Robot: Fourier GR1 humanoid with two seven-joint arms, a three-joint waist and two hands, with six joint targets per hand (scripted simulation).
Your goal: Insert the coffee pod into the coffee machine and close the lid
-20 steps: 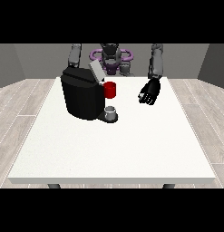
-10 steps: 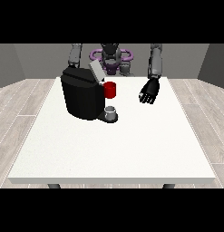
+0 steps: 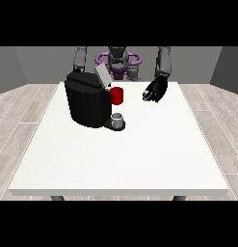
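Observation:
The black coffee machine stands on the white table at the back left, with its grey lid tilted up. A red thing at the machine shows at its front right side. A small grey thing sits on the machine's base below it; I cannot tell whether it is the pod. The hand at the view's right hangs over the table to the right of the machine, fingers relaxed and holding nothing. The hand at the view's left is hidden behind the machine; only its arm shows.
The robot's torso stands behind the table's far edge. The table's near edge runs across the bottom, with wooden floor on both sides.
The hand at the view's right has drifted slightly up and towards the machine. The machine, its lid and the grey thing look unchanged.

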